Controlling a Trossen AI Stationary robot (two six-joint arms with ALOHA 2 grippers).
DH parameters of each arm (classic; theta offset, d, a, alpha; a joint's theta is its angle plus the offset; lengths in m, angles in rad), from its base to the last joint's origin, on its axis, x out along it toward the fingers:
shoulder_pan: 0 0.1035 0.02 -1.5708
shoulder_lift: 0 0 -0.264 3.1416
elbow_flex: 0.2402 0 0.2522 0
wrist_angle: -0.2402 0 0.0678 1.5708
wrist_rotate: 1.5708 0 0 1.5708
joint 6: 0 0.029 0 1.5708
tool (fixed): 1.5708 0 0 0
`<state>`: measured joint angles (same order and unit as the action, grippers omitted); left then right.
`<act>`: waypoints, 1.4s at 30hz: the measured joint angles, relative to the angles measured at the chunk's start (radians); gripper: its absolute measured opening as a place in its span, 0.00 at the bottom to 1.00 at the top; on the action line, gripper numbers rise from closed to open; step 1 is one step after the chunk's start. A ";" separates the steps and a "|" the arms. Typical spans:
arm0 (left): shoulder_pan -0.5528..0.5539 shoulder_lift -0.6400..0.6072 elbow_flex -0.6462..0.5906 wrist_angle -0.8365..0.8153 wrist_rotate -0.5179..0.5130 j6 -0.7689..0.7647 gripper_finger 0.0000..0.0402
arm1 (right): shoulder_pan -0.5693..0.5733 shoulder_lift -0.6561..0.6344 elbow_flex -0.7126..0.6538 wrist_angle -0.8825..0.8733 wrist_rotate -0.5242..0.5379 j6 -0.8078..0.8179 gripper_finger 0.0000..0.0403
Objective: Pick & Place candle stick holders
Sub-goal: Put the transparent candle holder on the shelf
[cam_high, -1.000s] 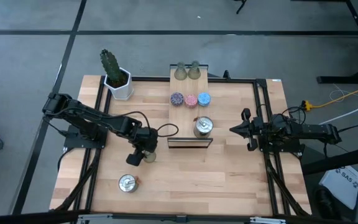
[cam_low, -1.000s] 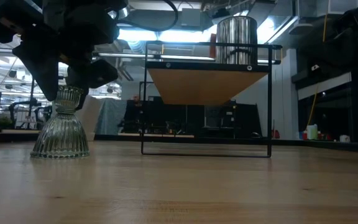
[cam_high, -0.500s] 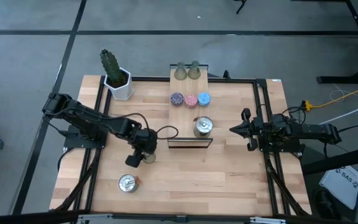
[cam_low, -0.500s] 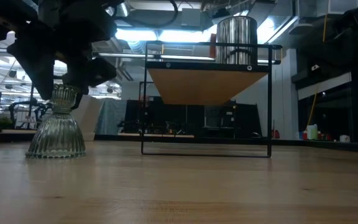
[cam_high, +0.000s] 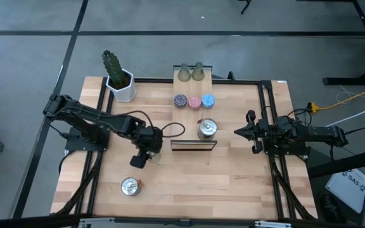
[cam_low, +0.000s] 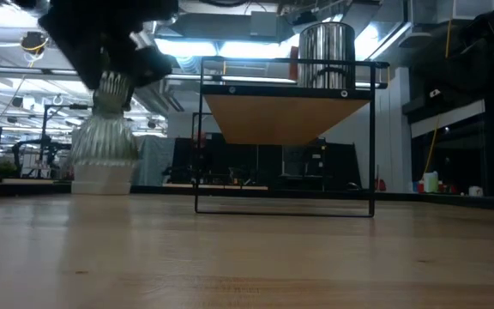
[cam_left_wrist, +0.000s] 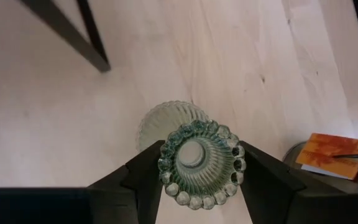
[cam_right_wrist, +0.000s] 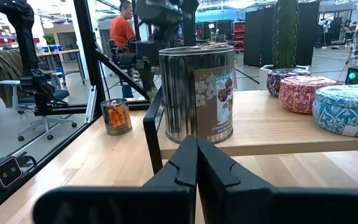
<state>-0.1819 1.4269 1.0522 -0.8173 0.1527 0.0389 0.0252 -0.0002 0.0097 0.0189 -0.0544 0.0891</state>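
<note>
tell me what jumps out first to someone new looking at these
The left hand grips a green glass holder by its beaded top, lifted clear of the table near the board's black stand. On that board sits a shiny silver tin, with the shut right hand waiting beside it.

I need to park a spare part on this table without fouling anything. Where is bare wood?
The front right corner, between the silver holder and the right claw, is bare. So is the strip between the cactus and the board. Around the left claw, which grips a green holder, it is crowded.
</note>
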 joint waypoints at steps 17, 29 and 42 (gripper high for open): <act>0.100 0.000 0.304 -0.230 -0.003 -0.119 0.44 | 0.000 0.000 0.000 0.000 0.000 0.000 0.01; 0.208 0.000 0.463 -0.396 -0.004 -0.224 0.44 | 0.000 0.000 0.000 0.000 0.000 0.000 0.01; 0.453 -0.001 0.548 -0.422 -0.060 -0.190 0.44 | 0.000 0.000 0.000 0.000 0.000 0.000 0.01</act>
<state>0.2713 1.4261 1.6001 -1.2391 0.0925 -0.1506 0.0252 -0.0002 0.0097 0.0191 -0.0542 0.0887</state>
